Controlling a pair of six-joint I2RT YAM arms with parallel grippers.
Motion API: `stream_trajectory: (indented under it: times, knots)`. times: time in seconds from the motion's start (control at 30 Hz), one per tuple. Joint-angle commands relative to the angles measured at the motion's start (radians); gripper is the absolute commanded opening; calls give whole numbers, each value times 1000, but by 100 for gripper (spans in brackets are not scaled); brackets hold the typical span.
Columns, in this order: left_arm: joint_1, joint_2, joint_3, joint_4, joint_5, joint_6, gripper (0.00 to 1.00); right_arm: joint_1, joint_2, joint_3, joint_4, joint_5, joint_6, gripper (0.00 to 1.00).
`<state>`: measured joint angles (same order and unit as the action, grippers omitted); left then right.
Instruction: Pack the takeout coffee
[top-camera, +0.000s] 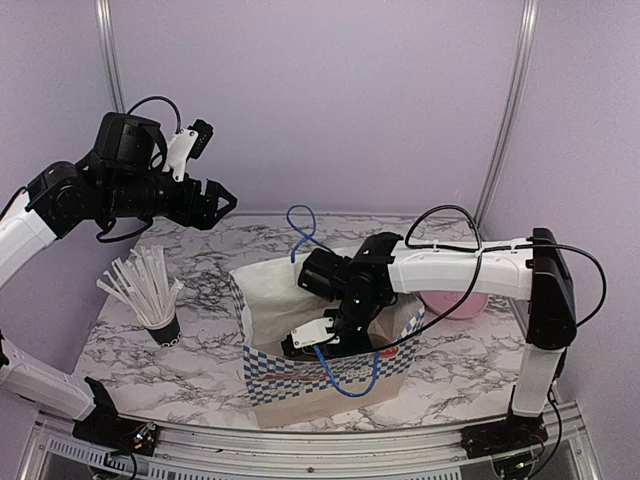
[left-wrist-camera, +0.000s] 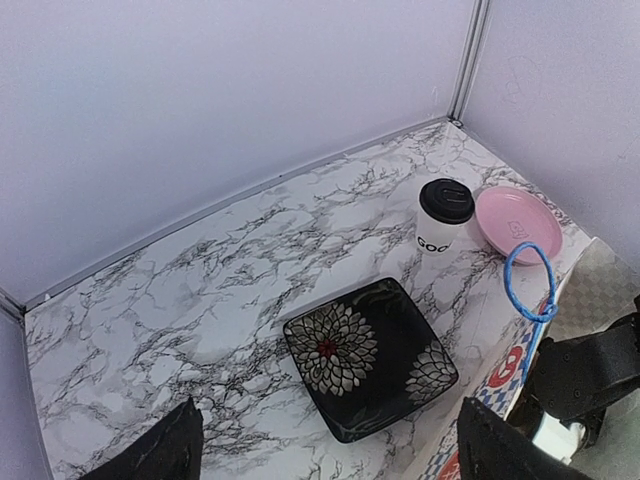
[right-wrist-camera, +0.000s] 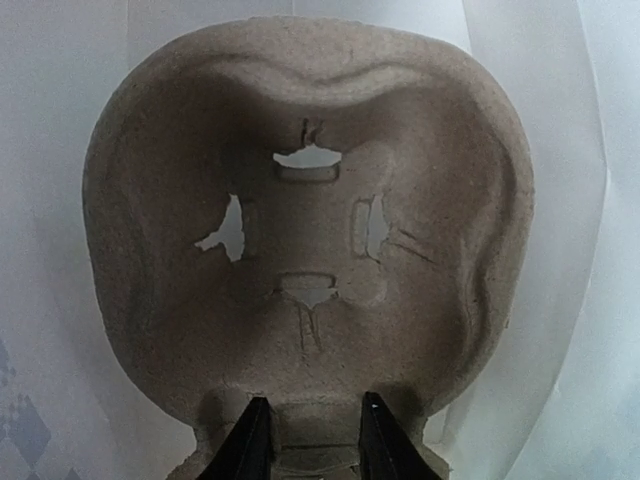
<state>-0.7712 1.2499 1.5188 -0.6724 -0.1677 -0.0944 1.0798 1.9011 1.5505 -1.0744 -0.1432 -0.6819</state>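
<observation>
Table (top-camera: 200, 372): white marble-pattern top with dark grey veining.

Paper bag (top-camera: 300, 385): stands upright near the front edge, mouth open. Blue-and-white checker trim, blue cord handles.

Left of the bag, well apart: short black cup of white straws (top-camera: 160, 322), upright.

Behind the bag, near its rear side: square black plate (left-wrist-camera: 368, 357) with a white flower pattern, lying flat.

Farther behind the bag, toward the back wall: takeout coffee cup (left-wrist-camera: 443, 215). White with black lettering, black lid on, upright.

Behind and right of the bag: pink plate (left-wrist-camera: 518, 222), flat.
</observation>
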Motion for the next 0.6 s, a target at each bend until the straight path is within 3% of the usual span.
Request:
stream_trajectory:
  times: [0.0,0.1,0.3,0.57]
  knots:
    - [7,-27,-17,27,24,-6,89,8,0,-1,24,14,13,34]
    - [7,-21,-21,27,54,3,89,8,-23,16,11,-5,5,47]
    - [7,-5,-27,27,233,34,87,8,-79,94,-54,-101,-32,61]
    - [-25,42,-16,23,452,68,83,1,-149,227,-150,-180,-97,69]
